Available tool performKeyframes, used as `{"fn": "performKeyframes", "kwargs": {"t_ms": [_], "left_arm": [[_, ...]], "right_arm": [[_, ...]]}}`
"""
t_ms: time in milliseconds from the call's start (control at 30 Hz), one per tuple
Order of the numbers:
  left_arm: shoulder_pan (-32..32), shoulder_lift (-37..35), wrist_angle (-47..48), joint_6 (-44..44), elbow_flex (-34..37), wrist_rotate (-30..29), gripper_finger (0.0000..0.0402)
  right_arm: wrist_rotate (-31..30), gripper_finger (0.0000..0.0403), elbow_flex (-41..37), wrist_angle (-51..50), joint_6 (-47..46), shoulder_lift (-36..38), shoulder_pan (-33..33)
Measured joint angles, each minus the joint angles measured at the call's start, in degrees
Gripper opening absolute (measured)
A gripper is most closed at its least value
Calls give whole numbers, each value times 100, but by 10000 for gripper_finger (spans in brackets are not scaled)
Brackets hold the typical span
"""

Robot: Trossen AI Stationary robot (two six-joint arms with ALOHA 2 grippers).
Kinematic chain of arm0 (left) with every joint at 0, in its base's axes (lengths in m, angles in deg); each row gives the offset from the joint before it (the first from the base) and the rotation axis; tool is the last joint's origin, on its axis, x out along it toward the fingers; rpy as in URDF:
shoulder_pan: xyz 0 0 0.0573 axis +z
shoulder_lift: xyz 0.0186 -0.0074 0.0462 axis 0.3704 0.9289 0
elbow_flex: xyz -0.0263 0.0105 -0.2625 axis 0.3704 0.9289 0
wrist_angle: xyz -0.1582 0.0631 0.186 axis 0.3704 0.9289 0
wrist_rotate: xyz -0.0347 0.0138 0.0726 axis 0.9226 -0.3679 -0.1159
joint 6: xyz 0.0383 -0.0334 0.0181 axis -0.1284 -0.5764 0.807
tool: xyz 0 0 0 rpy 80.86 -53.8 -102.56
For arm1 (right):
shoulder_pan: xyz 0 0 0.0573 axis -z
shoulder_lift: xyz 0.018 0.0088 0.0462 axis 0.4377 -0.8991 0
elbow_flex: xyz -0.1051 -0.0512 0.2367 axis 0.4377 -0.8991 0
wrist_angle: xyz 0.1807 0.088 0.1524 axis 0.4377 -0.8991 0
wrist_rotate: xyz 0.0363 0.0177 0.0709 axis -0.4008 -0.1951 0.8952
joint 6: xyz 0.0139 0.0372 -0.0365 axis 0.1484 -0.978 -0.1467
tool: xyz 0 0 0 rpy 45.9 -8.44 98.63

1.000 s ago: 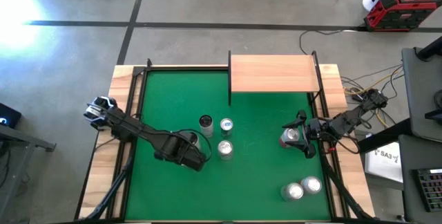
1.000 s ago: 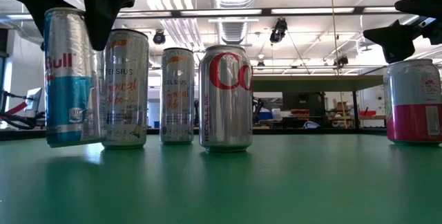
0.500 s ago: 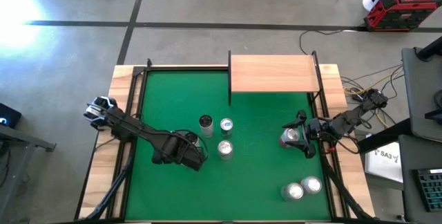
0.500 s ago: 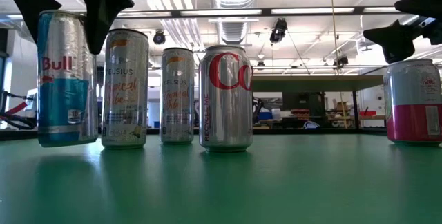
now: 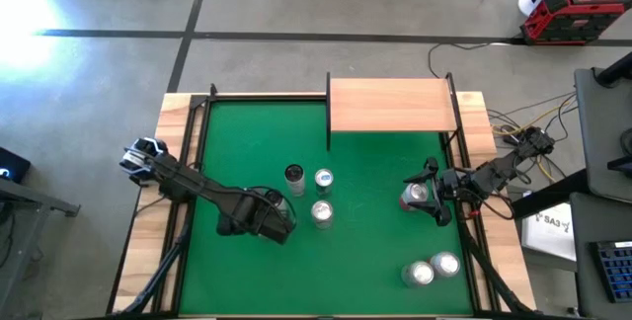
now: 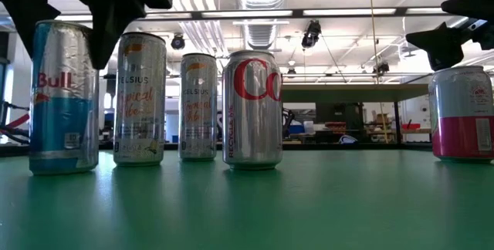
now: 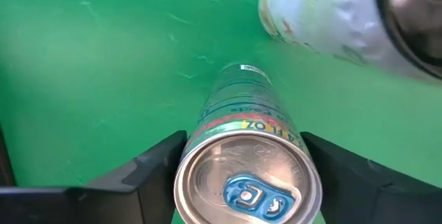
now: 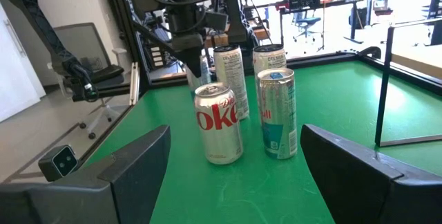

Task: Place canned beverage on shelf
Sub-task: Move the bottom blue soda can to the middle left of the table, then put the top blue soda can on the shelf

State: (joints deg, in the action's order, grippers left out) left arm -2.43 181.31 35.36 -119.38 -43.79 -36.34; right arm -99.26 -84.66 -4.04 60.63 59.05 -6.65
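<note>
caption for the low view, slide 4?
Left gripper sets a Red Bull can on the table beside three standing cans.

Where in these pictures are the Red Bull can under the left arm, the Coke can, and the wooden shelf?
Red Bull can (image 6: 63,99): low view, on its silver and blue side.
Coke can (image 6: 252,107): low view, on its side, just below the red lettering.
shelf (image 5: 391,105): high view, middle of the bare board.

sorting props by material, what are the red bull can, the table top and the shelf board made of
Red Bull can: thin metal, likely aluminium, with a glossy printed wall and shiny pull-tab lid. Table top: green, smooth and slightly glossy, probably a painted or plastic-like hard sheet. Shelf board: pale wood or wood-look laminate, with visible grain.
</note>
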Motion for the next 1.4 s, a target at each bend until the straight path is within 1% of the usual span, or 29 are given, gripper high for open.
{"fn": "performKeyframes", "kwargs": {"t_ms": [300, 367, 400, 567, 667, 733, 800, 900, 1000, 1100, 1200, 1233, 1300, 1400], "left_arm": [[0, -10, -67, 545, -2, -36, 375], [0, -46, -72, 640, -2, -36, 393], [0, -86, -95, 719, -2, -38, 395], [0, -472, -167, 893, -4, -77, 383], [-10, -822, -34, 965, -6, -225, 382], [-39, -1100, 88, 1176, -5, -393, 382], [-104, -1408, 266, 1478, -2, -744, 382], [-255, -1901, 418, 2055, 56, -1435, 381], [-442, -2486, 427, 2507, 262, -1952, 381], [-630, -3213, 306, 2704, 805, -2594, 379], [-752, -4084, -200, 3102, 1675, -3453, 371], [-771, -4392, -480, 3441, 2007, -3766, 368], [-772, -5035, -1286, 4513, 2697, -4330, 363], [-755, -5940, -3124, 6911, 3691, -4803, 361]], "right_arm": [[-1, 315, -1, 1, 0, 0, -1], [1, 315, 1, 1, 0, 0, 0], [1, 315, -1, 0, 1, 0, -1], [0, 315, -1, -1, 2, 0, -2], [-1, 315, -1, -1, 0, 0, 0], [-1, 315, -1, -1, 2, 0, -1], [0, 315, 0, 0, 0, 0, -2], [1, 315, -1, -1, 0, 0, 0], [1, 315, 1, 0, 1, 0, -1], [0, 315, 0, 1, 0, 0, -1], [-1, 315, 1, -1, 0, 0, 0], [-1, 315, 1, 1, 0, 0, -2], [0, 315, -1, -1, 0, 0, -1], [0, 315, -1, -1, 0, 0, 0]]}}
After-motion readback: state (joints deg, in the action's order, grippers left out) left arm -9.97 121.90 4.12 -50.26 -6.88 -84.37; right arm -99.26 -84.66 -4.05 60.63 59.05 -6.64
